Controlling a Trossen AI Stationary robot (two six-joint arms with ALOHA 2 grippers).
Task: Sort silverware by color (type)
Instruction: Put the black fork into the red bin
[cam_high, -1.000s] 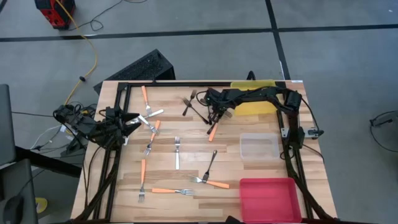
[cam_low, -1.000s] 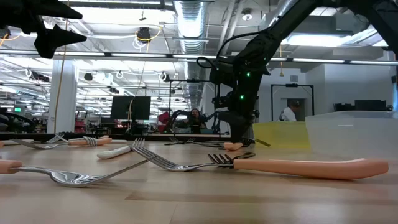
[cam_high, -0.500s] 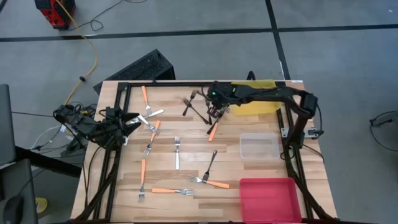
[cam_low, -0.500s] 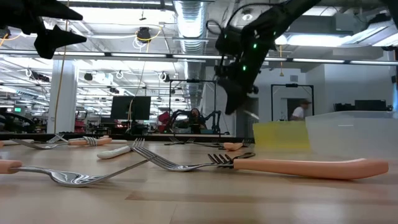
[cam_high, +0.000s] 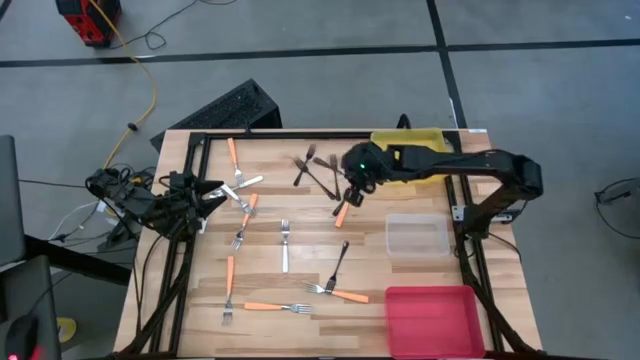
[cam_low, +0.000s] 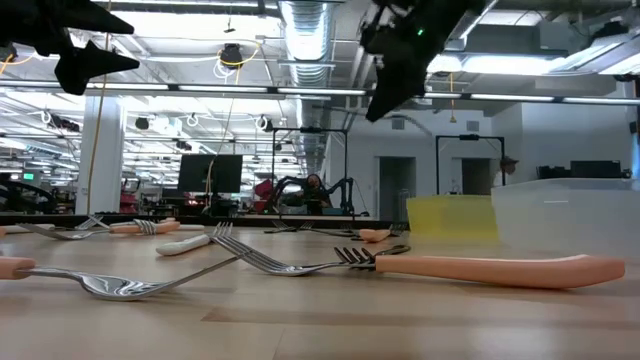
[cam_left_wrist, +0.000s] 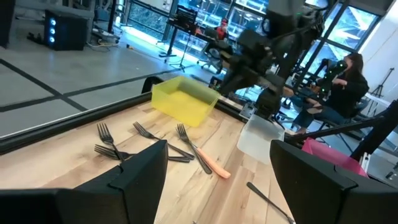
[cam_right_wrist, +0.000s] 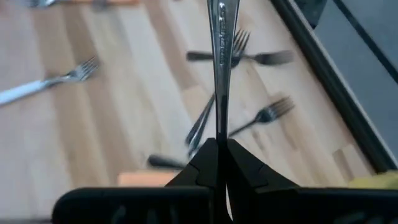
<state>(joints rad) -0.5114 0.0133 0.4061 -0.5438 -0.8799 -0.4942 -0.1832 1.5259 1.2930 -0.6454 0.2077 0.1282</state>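
Several forks lie flat on the wooden table (cam_high: 300, 280): orange-handled ones (cam_high: 343, 210) (cam_high: 270, 307), pale ones (cam_high: 285, 245), dark ones (cam_high: 318, 172) (cam_high: 337, 265). My right gripper (cam_high: 355, 188) (cam_low: 385, 100) hangs high over the far middle of the table, shut on a dark metal fork (cam_right_wrist: 219, 68). My left gripper (cam_high: 215, 192) (cam_left_wrist: 217, 186) waits open at the table's left edge, above the forks there, touching nothing. My right gripper pinches the dark fork's slim stem (cam_right_wrist: 218, 134) between its two fingertips (cam_right_wrist: 202, 163). The fork sticks out crosswise to the fingers, slanting up. Its far end runs out of the wrist view, so I cannot tell which end is held. It is lifted clear of the table.
A yellow bin (cam_high: 410, 165) stands at the far right, a clear bin (cam_high: 418, 237) in front of it, and a red bin (cam_high: 432, 318) at the near right corner. A black frame (cam_high: 300, 135) runs along the table's far edge and sides.
My right gripper has gone up from the cluster of dark forks at the far middle, staying shut. The dark fork has come up with it, lifted clear of the table.
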